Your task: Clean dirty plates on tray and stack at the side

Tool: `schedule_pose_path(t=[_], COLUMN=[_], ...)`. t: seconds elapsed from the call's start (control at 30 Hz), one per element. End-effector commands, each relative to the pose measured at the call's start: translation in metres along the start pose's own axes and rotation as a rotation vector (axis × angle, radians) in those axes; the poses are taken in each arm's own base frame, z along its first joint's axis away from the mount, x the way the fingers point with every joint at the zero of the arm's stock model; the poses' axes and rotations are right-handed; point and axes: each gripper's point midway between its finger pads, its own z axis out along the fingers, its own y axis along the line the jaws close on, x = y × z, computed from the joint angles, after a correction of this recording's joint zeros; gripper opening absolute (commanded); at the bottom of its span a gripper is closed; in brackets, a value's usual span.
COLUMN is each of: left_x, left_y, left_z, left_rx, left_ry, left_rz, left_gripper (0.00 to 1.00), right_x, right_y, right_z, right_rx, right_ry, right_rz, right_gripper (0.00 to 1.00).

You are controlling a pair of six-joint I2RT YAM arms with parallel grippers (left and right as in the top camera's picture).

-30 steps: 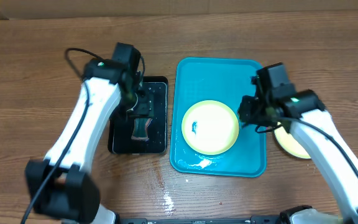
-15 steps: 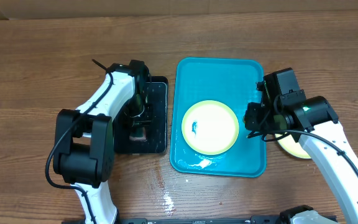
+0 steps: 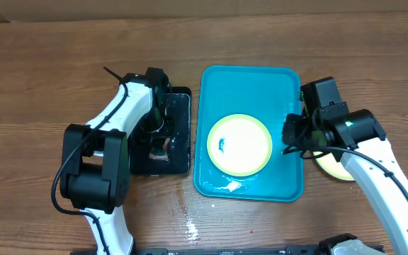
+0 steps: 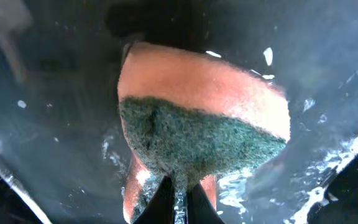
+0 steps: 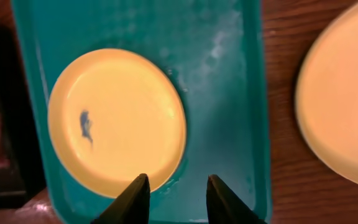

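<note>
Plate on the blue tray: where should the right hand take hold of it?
I'd pinch the plate's right rim, coming down from the right hand's side. It lies flat, so only the edge offers a grip, and bare tray there leaves finger room.

White arms [image 3: 122, 106], black joints [image 3: 94, 173]
</note>
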Motion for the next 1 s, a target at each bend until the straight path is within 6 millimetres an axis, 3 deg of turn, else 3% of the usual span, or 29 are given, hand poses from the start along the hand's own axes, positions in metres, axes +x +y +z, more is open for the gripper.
schedule_pose_path(t=[0.0, 0.17, 0.33, 0.47, 0.73, 0.97], left_x=[0.003, 0.001, 0.002, 0.001, -0.009, -0.010], left_y=[-0.001, -0.003, 0.000, 0.005, 0.004, 0.004], left_z=[-0.014, -0.062, -0.083, -0.073, -0.023, -0.014], left_rx=[0.022, 0.053, 0.046, 0.011, -0.001, -0.006], left_ry=[-0.019, -0.154, -0.225, -0.207, -0.123, -0.099], left_rz=[0.022, 0.030, 0.032, 0.026, 0.020, 0.020], left_gripper=[0.04, 0.04, 0.04, 0.04, 0.04, 0.06], right_x=[-0.016, -0.017, -0.006, 0.003, 0.008, 0.008], right_y=[-0.028, -0.031, -0.018, -0.021, -0.024, -0.024], right_z=[-0.005, -0.003, 0.006, 0.017, 0.027, 0.027], right_rx=[0.105, 0.034, -0.049, -0.041, -0.026, -0.026], right_ry=[-0.077, -0.025, 0.061, 0.105, 0.144, 0.144], right_rz=[0.191, 0.192, 0.056, 0.063, 0.069, 0.069], right_gripper=[0.35, 0.36, 0.40, 0.40, 0.39, 0.39])
